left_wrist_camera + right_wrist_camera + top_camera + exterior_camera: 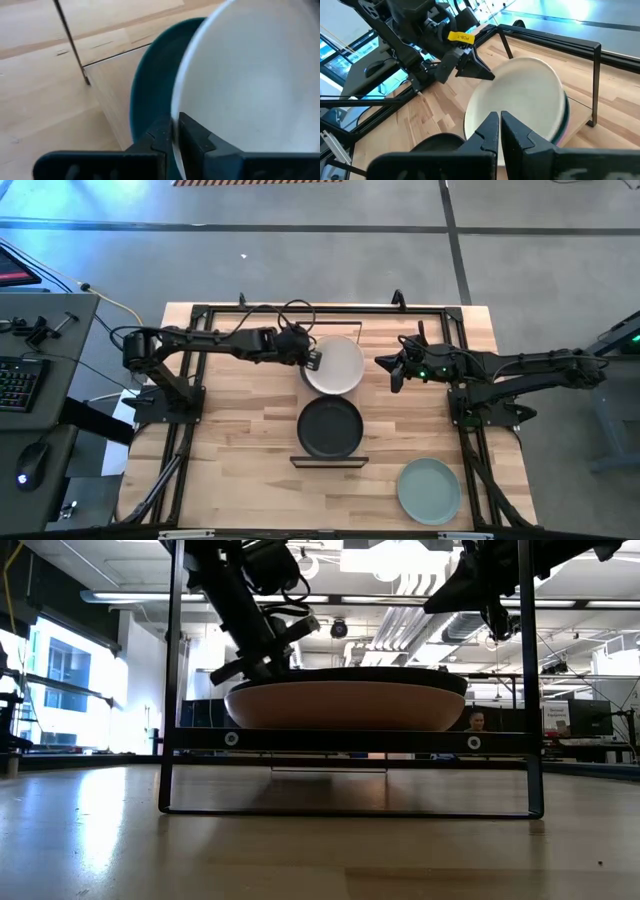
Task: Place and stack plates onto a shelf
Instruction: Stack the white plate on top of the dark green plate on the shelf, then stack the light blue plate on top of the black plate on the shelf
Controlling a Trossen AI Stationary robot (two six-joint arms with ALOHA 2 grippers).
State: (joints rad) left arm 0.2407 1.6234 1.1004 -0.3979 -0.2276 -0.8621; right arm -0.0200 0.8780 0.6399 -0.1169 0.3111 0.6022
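So the left claw (312, 358) is pinching the rim of the cream-white plate (337, 366), sitting on the dark teal plate (150, 95) on the shelf (580, 117). Letting go off-center could make it slide. Right claw (397, 372) hovers beside, pinched together, empty.

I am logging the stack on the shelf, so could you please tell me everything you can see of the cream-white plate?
The cream-white plate is round and matte with a raised rim, its inside plain and bare. It sits on top of a dark teal plate, whose edge shows beneath it, at the far end of the shelf. The left claw is shut on its rim on the side toward the left arm. The right claw hangs beside it, shut and apart from it. Nothing lies in it.
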